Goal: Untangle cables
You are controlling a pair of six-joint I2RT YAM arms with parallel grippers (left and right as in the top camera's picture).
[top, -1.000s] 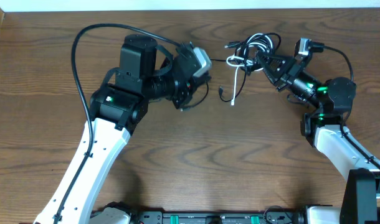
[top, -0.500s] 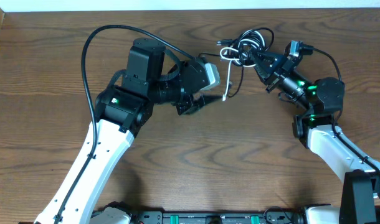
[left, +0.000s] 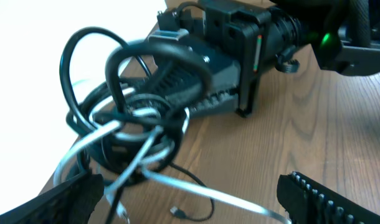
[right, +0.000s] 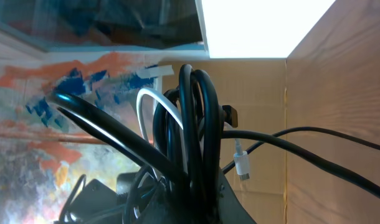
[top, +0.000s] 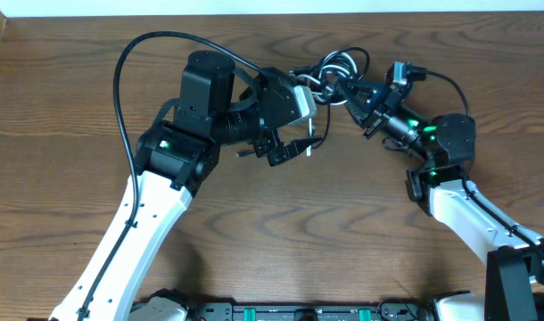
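Overhead, the cables (top: 333,69) are one knotted bunch near the far edge of the desk (top: 281,241), sitting right between the two arms. The right hand (top: 342,86) is pinched shut on the bunch from the right side. The left hand (top: 291,150) sits just beside the bunch on its near-left side, spread wide with nothing in it.

The left wrist view gives what overhead can't. The right hand's tips go straight into the loops, and black loops arch up over them. The white cable (left: 137,152) threads through the black ones. One strand of it trails down across the gap between the left hand's fingers (left: 71,199), and it's hard to tell whether it touches either one. A small plug end (left: 179,213) shows against the wood down there too.

The right wrist view is the close-up. Several black loops stand upright in the grip, the white cable curves behind them, and a white plug (right: 242,163) dangles off to the right. The bunch is lifted off the desk.

Around all that, the thick black lead (top: 120,89) of the left arm arcs over the desk. From overhead, the left arm's wrist covers the bunch's left edge.
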